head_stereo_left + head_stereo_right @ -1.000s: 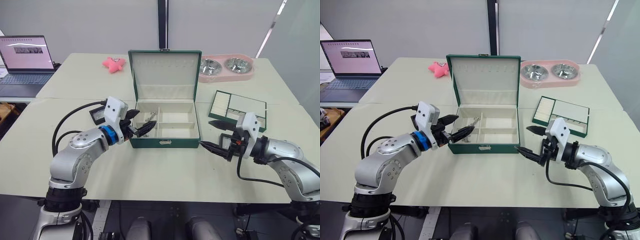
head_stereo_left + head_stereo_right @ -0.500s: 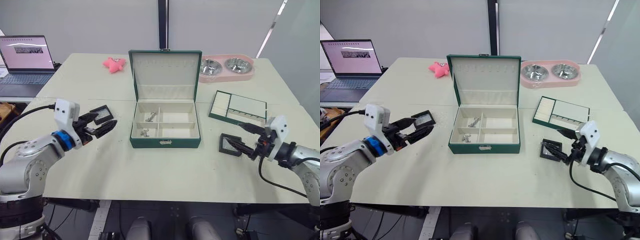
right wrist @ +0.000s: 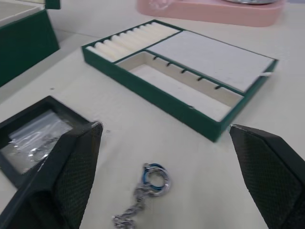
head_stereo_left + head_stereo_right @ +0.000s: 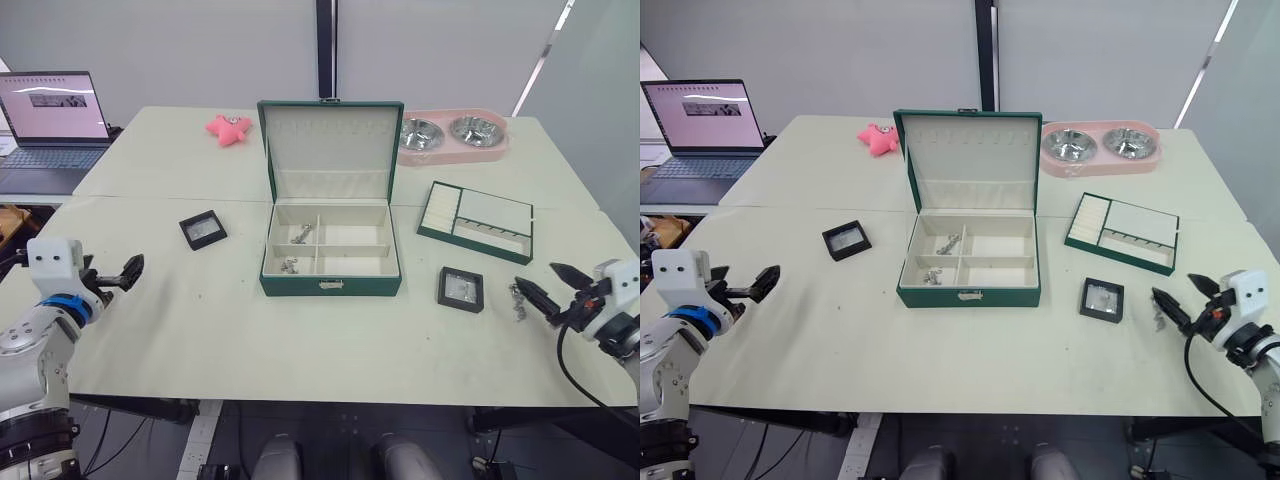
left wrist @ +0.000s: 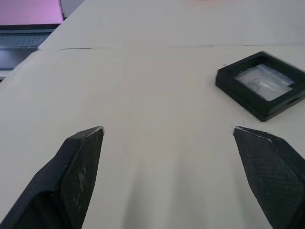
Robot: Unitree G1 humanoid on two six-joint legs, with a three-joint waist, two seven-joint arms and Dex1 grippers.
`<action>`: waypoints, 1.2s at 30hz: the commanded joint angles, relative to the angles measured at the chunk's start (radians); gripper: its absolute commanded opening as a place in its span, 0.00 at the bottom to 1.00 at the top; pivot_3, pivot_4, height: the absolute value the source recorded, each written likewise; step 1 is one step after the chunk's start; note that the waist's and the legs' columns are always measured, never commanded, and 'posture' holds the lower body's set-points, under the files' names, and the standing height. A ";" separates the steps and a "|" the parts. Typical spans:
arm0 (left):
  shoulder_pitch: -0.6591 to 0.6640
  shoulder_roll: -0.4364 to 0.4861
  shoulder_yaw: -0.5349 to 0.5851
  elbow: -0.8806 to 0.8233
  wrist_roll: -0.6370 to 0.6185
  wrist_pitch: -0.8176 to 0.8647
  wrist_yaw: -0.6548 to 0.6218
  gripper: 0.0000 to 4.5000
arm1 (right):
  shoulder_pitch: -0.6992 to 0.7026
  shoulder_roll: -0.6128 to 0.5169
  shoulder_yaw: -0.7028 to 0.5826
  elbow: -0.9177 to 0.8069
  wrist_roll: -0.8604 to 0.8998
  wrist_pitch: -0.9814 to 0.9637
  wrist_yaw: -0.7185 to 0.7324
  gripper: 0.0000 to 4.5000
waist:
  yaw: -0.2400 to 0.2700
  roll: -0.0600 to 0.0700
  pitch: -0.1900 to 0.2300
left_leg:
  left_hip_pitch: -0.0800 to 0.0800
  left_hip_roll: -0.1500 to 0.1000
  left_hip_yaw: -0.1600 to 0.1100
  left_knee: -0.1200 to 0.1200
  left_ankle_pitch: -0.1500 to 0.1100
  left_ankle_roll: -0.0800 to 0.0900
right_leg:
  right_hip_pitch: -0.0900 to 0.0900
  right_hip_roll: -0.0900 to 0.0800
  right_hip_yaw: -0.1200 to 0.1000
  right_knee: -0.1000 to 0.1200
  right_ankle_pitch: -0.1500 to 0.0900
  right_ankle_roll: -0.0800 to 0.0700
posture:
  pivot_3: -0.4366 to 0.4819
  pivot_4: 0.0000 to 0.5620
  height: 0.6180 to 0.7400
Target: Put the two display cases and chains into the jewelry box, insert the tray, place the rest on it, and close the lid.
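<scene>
both tools point(image 4: 548, 283) withdrew; chain point(image 4: 518, 299) lies beside right tool.

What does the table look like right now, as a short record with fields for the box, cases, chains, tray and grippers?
jewelry box: lid open and upright
chains in box: two chains, one in each left compartment
display cases: both on the table, one left of the box, one right of it
loose chain: on the table, right of the right case
tray: on the table, right of the box
left gripper: open, holds nothing
right gripper: open, holds nothing
</scene>
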 commanded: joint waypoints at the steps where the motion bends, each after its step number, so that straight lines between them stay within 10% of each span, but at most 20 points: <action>1: -0.025 0.006 0.057 0.083 0.037 -0.087 0.097 1.00 | -0.018 -0.003 -0.040 0.084 -0.049 -0.115 -0.054 1.00 | 0.000 0.000 0.000 | 0.000 0.000 0.000 0.000 0.000 0.000 | 0.000 0.000 0.000 0.000 0.000 0.000 | 0.48 0.27 1.00; 25: -0.059 -0.043 0.024 0.117 0.046 -0.139 0.173 1.00 | -0.067 0.037 -0.043 0.236 -0.057 -0.277 -0.151 1.00 | -0.002 0.000 0.000 | 0.000 0.000 0.001 0.000 0.000 0.000 | 0.000 0.000 0.000 0.001 0.000 0.000 | 0.48 0.27 1.00; 36: -0.102 -0.035 -0.115 0.077 -0.006 -0.145 -0.144 1.00 | -0.086 0.040 0.196 -0.262 0.074 0.047 0.015 1.00 | -0.009 0.001 -0.001 | 0.000 0.000 0.000 0.000 0.000 0.000 | 0.000 0.000 0.000 0.003 0.000 0.000 | 0.48 0.27 1.00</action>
